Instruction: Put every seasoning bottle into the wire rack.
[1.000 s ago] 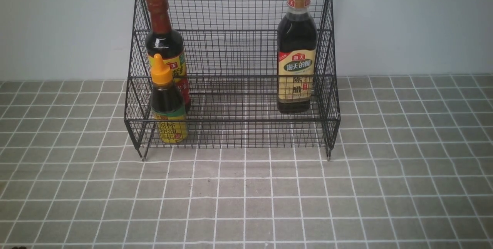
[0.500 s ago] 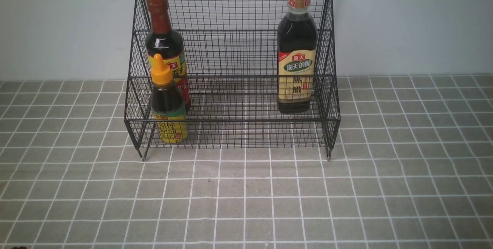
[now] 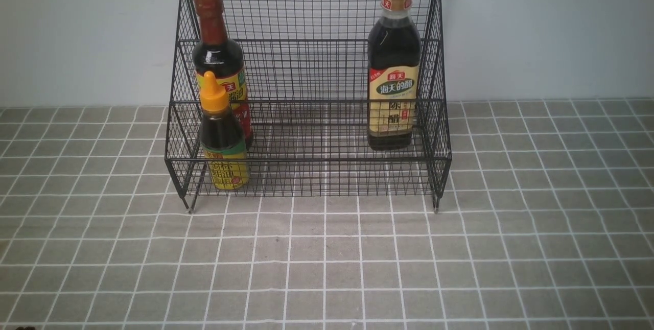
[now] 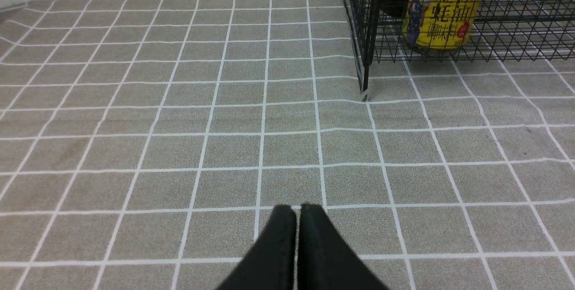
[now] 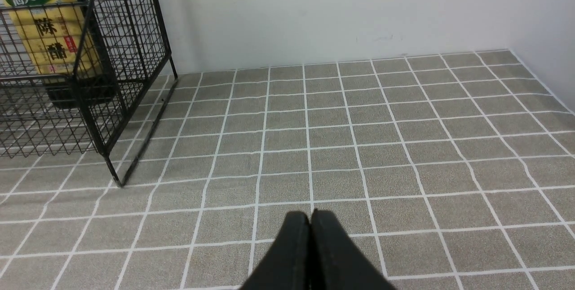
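The black wire rack (image 3: 306, 69) stands at the back against the wall. Three seasoning bottles stand upright inside it. The tall red-necked bottle (image 3: 217, 49) is on the rack's floor at the back left. In front of it, on the same floor, stands the short orange-nozzle bottle (image 3: 220, 136), whose yellow label (image 4: 442, 9) also shows in the left wrist view. The tall tan-capped bottle (image 3: 393, 64) is on the rack's floor at the right; its beige label (image 5: 42, 25) shows in the right wrist view. My left gripper (image 4: 296, 209) and right gripper (image 5: 310, 215) are shut and empty, low over the cloth, well short of the rack.
A grey cloth with a white grid (image 3: 327, 263) covers the table. A pale wall (image 3: 536, 28) runs behind the rack, and a side wall (image 5: 548, 34) closes the far right. The rack's front legs (image 3: 190, 207) rest on the cloth.
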